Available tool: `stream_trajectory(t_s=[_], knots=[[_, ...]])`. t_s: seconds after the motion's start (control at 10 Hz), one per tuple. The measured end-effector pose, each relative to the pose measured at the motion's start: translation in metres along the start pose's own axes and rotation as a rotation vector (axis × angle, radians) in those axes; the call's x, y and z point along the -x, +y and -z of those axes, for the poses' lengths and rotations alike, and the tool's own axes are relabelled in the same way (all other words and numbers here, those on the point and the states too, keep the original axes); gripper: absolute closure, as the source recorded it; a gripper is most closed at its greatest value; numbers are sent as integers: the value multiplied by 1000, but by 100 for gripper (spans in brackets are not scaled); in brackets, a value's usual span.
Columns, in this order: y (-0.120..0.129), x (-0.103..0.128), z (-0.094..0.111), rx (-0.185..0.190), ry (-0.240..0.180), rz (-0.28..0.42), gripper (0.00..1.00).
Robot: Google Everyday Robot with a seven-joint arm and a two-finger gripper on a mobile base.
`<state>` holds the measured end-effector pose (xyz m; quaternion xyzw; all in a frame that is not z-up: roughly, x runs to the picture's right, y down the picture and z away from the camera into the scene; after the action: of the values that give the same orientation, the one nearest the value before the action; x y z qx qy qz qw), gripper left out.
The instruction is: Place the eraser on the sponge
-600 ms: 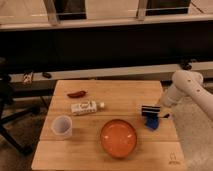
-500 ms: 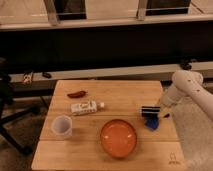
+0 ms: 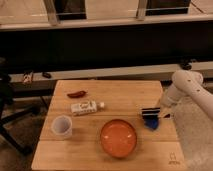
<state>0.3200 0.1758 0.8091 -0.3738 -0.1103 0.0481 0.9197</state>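
2 small things matter here: the eraser [image 3: 148,111], a dark block with a pale band, and the blue sponge [image 3: 152,122]. They lie close to the right edge of the wooden surface [image 3: 115,90], beside the orange bowl [image 3: 119,137]. The eraser is at the sponge's far edge, touching it or just over it; we cannot tell which. The hand [image 3: 159,111] is right at the eraser, on its right side. We cannot tell if the hand is gripping the eraser or has let go. We think the eraser is light, stiff and not slippery, best held by its 2 long sides. The sponge is soft, so the eraser could tip off near an edge.
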Motion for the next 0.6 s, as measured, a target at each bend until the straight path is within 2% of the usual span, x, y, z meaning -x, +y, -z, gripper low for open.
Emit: stream_trajectory(t_s=[0.3, 0.5, 0.6], knots=[[0, 1, 1, 0, 0, 0, 38], [1, 1, 2, 1, 0, -1, 31], [1, 1, 3, 1, 0, -1, 35]])
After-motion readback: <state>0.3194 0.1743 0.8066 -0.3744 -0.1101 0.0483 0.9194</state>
